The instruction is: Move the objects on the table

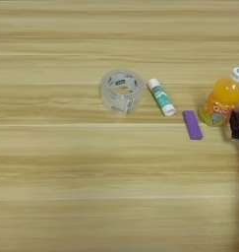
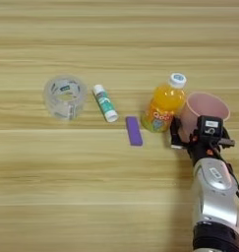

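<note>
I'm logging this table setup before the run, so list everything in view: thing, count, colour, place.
tape roll: one, clear, furthest left, lying flat.
glue stick: one, white with green label, lying just right of the tape roll.
block: one, purple, lying flat, right of the glue stick and a little nearer.
juice bottle: one, orange with white cap, right of the block.
cup: one, pink, open side up, right of the bottle.
table: one, light wood grain, under everything.
right gripper: one, black fingers on a silver forearm, coming from the bottom right, at the cup's near side; fingers open.
</note>
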